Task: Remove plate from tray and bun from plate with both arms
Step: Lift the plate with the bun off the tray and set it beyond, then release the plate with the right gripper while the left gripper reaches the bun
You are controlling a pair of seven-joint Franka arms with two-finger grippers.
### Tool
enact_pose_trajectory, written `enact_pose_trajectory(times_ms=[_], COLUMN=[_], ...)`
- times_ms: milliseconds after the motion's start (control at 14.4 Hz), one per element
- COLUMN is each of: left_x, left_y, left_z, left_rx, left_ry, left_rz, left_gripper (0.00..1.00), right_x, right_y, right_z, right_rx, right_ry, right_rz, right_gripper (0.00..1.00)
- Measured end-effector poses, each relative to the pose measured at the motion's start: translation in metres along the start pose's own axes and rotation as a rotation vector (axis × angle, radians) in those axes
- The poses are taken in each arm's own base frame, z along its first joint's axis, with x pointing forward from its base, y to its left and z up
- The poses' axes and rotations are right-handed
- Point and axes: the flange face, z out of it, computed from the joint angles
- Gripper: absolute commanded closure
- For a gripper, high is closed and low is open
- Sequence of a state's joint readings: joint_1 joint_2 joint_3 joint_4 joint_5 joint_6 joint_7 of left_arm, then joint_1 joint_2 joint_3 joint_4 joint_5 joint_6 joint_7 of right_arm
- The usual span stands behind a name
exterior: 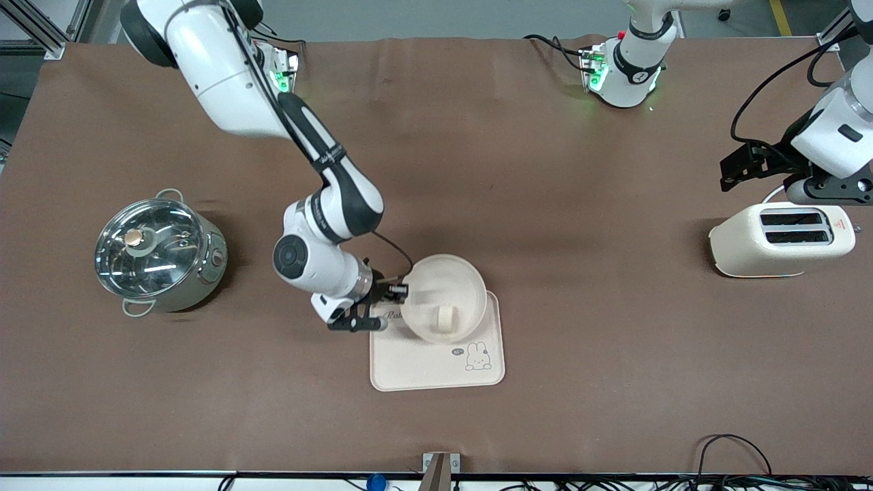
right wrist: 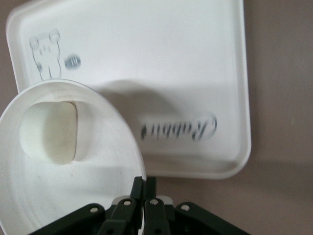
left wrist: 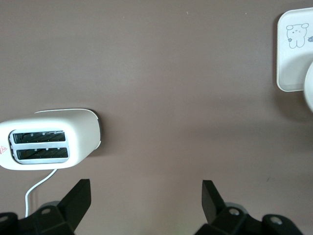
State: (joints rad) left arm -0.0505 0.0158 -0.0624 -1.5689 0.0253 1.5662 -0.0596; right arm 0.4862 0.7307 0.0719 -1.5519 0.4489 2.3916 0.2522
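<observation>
Right arm first: it comes down from its base at the top of the front view, bends at the elbow, and drops its wrist low beside the tray. The right gripper sits at the tray's edge on the right arm's side, its fingers pinched together on the rim of the plate. In the right wrist view the rim passes straight between the two closed fingertips.

The plate is held tilted, its gripped side raised, over the part of the tray farther from the front camera. Whether its lower edge touches the tray cannot be told. The bun lies inside the plate, down against the lower part of the bowl; the right wrist view shows it as a pale rounded lump resting on the plate's inner surface. The tray's rabbit drawing stays uncovered, nearer the front camera than the plate.

The left arm waits at its own end of the table, its forearm raised. The left gripper hangs above bare tabletop just beside the toaster, jaws spread wide with nothing between them.

A lidded steel pot stands toward the right arm's end, well apart from the tray.
</observation>
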Motion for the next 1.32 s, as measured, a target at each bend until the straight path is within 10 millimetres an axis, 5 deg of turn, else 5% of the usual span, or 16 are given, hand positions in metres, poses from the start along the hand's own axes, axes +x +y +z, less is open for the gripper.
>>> enact_pose_trajectory(times_ms=[277,624,694,832,971,1318], left_x=[0.001,0.022,0.028,0.04,0.05,0.062], left_y=[0.0,0.011,0.017,0.032,0.051,0.123], left_z=[0.002,0.035,0.046,0.071,0.094,0.14], left_rx=[0.0,-0.017,-0.031,-0.052,-0.053,-0.043], left_ry=[-0.004,-0.034,-0.045,-0.071,-0.09,-0.104], left_rz=[0.0,-0.043,-0.072,-0.129,-0.184,-0.304], left_gripper=[0.0,0.0,0.0,0.0,0.0,0.0], right_x=[-0.073,-0.098,-0.101,-0.104,-0.104,-0.091], right_y=[0.0,0.03,0.034,0.038,0.038,0.02], right_z=[0.013,0.015,0.019,0.022,0.022,-0.012], right_rx=[-0.054,-0.09,-0.096,-0.102,-0.102,-0.071], right_ry=[-0.027,-0.028,-0.033,-0.04,-0.04,-0.017], right_rz=[-0.04,-0.064,-0.062,-0.06,-0.06,-0.013], right_gripper=[1.0,0.98,0.91,0.33,0.01,0.0])
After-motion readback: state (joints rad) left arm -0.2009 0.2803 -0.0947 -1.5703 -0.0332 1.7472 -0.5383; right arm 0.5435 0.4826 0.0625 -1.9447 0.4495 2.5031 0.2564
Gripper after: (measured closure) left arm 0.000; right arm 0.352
